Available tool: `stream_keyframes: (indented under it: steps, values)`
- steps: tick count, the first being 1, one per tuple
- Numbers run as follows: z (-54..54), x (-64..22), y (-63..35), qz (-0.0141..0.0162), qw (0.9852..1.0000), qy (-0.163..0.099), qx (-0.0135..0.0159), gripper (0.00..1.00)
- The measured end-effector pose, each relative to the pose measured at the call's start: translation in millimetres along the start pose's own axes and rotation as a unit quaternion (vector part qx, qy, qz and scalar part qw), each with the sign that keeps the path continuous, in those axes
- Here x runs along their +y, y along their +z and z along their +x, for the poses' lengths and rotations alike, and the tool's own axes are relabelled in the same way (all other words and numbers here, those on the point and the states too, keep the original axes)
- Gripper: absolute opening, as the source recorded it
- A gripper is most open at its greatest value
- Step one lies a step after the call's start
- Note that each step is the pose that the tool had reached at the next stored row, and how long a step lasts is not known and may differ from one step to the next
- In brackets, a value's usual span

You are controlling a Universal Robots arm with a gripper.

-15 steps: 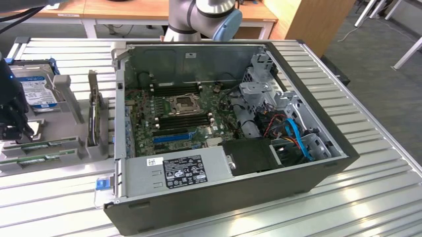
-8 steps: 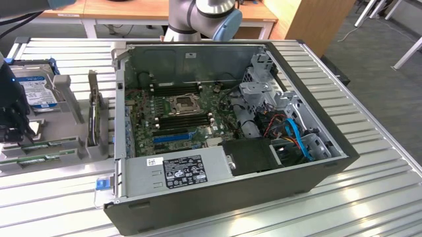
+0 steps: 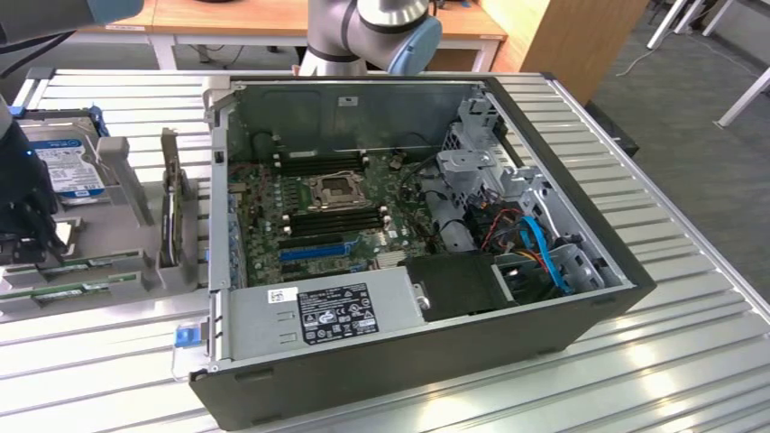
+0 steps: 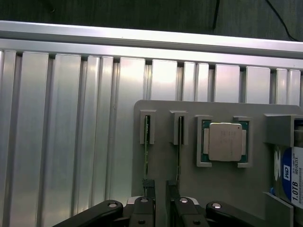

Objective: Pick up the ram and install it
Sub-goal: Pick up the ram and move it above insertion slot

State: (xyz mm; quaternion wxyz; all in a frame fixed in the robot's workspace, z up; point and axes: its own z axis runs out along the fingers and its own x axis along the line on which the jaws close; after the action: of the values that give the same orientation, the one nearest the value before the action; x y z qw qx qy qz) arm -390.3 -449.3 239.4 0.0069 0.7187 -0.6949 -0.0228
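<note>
Two ram sticks stand on edge in slots of a grey holder point(image 4: 227, 184): one ram point(image 4: 146, 151) and a second ram point(image 4: 179, 146), both seen from above as thin green strips. In the exterior view the ram sticks point(image 3: 75, 290) lie at that view's far left. My gripper point(image 4: 160, 194) hangs just above them, its fingers point(image 4: 149, 187) open by a narrow gap and holding nothing. It is the dark gripper point(image 3: 31, 244) over the holder. The open computer case point(image 3: 578, 307) shows the motherboard point(image 3: 319, 212) with its black memory slots point(image 3: 339, 219).
On the holder also sit a square silver processor point(image 4: 225, 142), a hard drive point(image 3: 67, 167) and a tall upright expansion card point(image 3: 172, 212). A power supply point(image 3: 325, 311) and cables point(image 3: 547, 253) fill the case's near side. The slatted metal table point(image 3: 673, 361) extends around.
</note>
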Motion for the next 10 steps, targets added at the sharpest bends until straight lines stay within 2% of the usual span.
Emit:
stream_keyframes:
  steps: [10]
  values:
    - [0.2, -0.3, 6.9, 0.0000, 1.0000, 0.000, 0.0000, 0.24]
